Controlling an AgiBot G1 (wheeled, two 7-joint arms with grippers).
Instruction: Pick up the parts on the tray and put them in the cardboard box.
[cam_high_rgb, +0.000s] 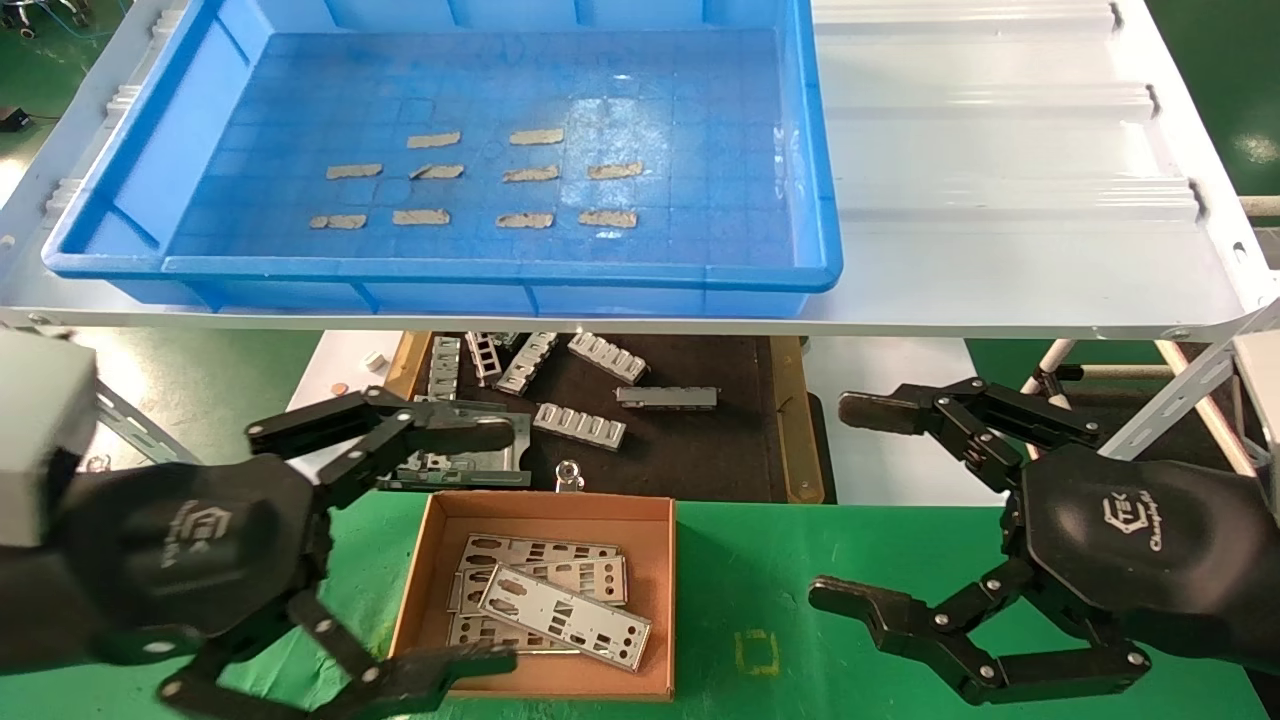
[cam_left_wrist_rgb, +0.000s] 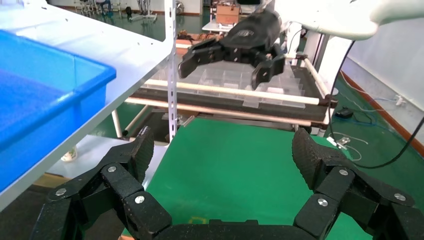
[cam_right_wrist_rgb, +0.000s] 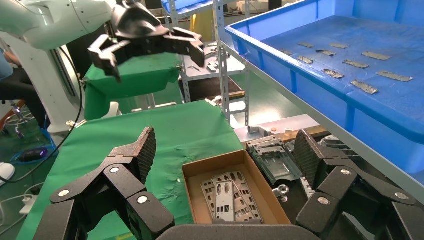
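Observation:
A stack of overlapping silver parts (cam_high_rgb: 565, 600) lies inside the cardboard box (cam_high_rgb: 545, 505) on the green table; the right wrist view shows the parts (cam_right_wrist_rgb: 227, 192) and the box (cam_right_wrist_rgb: 186, 190) too. The blue tray (cam_high_rgb: 820, 150) sits on the white shelf above, and its floor holds only small grey strips (cam_high_rgb: 530, 173). My left gripper (cam_high_rgb: 500, 548) hovers open over the box's left side with nothing in it, which the left wrist view (cam_left_wrist_rgb: 223, 150) confirms. My right gripper (cam_high_rgb: 835, 500) hangs open and empty to the right of the box (cam_right_wrist_rgb: 225, 147).
Behind the box, under the shelf, a dark wood-framed mat (cam_high_rgb: 700, 450) carries grey slotted brackets (cam_high_rgb: 607, 357) and a metal frame (cam_high_rgb: 470, 465). The white shelf (cam_high_rgb: 1000, 200) overhangs it. Shelf uprights (cam_high_rgb: 1180, 390) stand near my right gripper.

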